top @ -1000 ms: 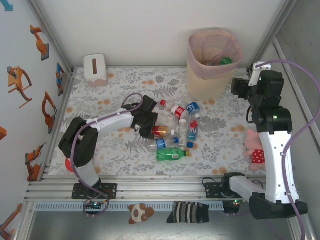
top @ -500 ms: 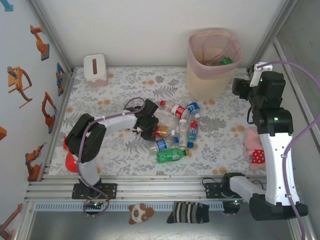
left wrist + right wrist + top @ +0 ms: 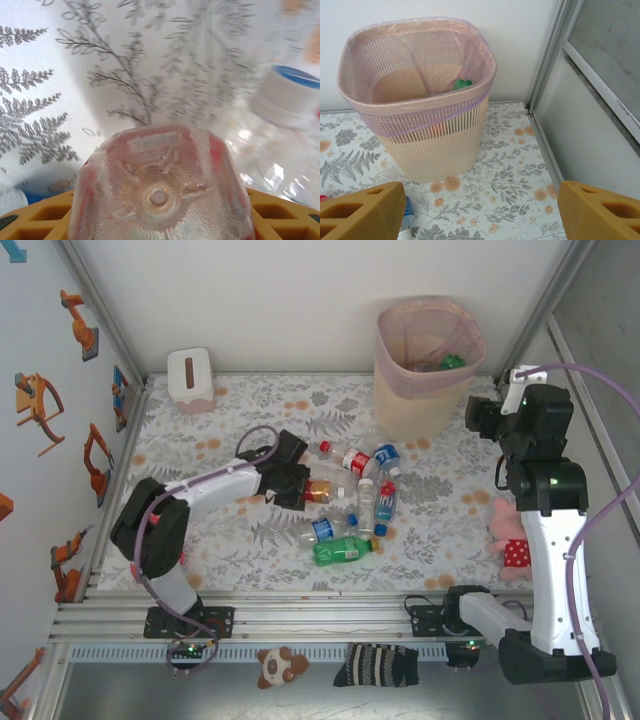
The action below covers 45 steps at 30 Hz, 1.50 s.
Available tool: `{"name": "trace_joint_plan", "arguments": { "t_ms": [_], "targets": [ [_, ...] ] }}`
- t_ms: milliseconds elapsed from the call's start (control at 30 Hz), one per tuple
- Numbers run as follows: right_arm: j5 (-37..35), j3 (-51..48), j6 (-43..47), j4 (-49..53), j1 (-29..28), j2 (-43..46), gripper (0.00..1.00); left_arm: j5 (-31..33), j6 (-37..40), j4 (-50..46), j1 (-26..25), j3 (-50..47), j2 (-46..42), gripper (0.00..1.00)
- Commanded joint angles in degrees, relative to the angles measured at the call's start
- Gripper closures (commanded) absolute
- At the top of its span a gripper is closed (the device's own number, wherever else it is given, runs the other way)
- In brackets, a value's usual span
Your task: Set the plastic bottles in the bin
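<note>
My left gripper [image 3: 298, 483] is shut on a clear bottle with an orange-red label [image 3: 321, 490]. In the left wrist view that bottle's dimpled base [image 3: 159, 192] fills the gap between the yellow fingers [image 3: 42, 220]. More plastic bottles lie in a loose pile to its right: a red-labelled one [image 3: 355, 462], blue-labelled ones [image 3: 385, 500] and a green one [image 3: 342, 550]. The beige-pink bin [image 3: 430, 365] stands at the back right with a green bottle [image 3: 462, 83] inside. My right gripper [image 3: 480, 210] hovers open beside the bin [image 3: 415, 100], holding nothing.
A white tissue box [image 3: 190, 378] sits at the back left. A pink plush toy [image 3: 510, 535] lies by the right arm. A white-capped bottle [image 3: 287, 95] lies close ahead of the left fingers. Walls close in the table on three sides.
The left jaws have closed on the orange-red bottle, and the left arm has drawn back slightly to the left with it. The right arm has not moved.
</note>
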<state>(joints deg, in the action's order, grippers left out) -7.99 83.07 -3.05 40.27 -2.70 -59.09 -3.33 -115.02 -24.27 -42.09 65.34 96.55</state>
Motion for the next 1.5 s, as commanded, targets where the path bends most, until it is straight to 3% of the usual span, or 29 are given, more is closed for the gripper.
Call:
{"name": "trace_joint_plan", "arguments": {
  "t_ms": [0,200,433,667,933,1067,1167,1467],
  "targets": [
    [2.2,0.7,-1.0,0.0,0.3,0.6,0.22,4.0,7.2,-1.8,0.9,0.3,-5.3,0.45],
    [9.7,1.5,-1.5,-0.9,0.3,-0.1,0.22,8.5,24.3,6.9,2.2,-0.7,-12.9,0.45],
    [29.7,0.2,-0.9,-4.6,0.4,-0.5,0.22,7.5,49.4,21.3,2.9,-1.6,-20.9,0.45],
    [50.3,-3.0,-5.2,-12.9,0.1,-1.4,0.23,-7.0,67.1,37.8,3.8,-3.8,-25.8,0.41],
    [60.6,-5.5,-12.6,-23.2,-1.3,-0.3,0.23,-30.1,80.5,48.2,4.0,-0.7,-26.7,0.41],
    [61.4,-5.9,-12.5,-25.1,-5.3,-0.7,0.23,-40.9,85.0,47.6,4.0,2.4,-26.0,0.43],
    [62.0,-5.3,-10.6,-24.5,-9.5,-1.8,0.22,-45.6,86.3,47.2,4.0,3.7,-25.5,0.43],
    [63.3,-2.3,0.7,-16.4,-22.2,-6.3,0.19,-51.1,89.2,45.2,3.9,6.0,-24.3,0.44]
  ]
}}
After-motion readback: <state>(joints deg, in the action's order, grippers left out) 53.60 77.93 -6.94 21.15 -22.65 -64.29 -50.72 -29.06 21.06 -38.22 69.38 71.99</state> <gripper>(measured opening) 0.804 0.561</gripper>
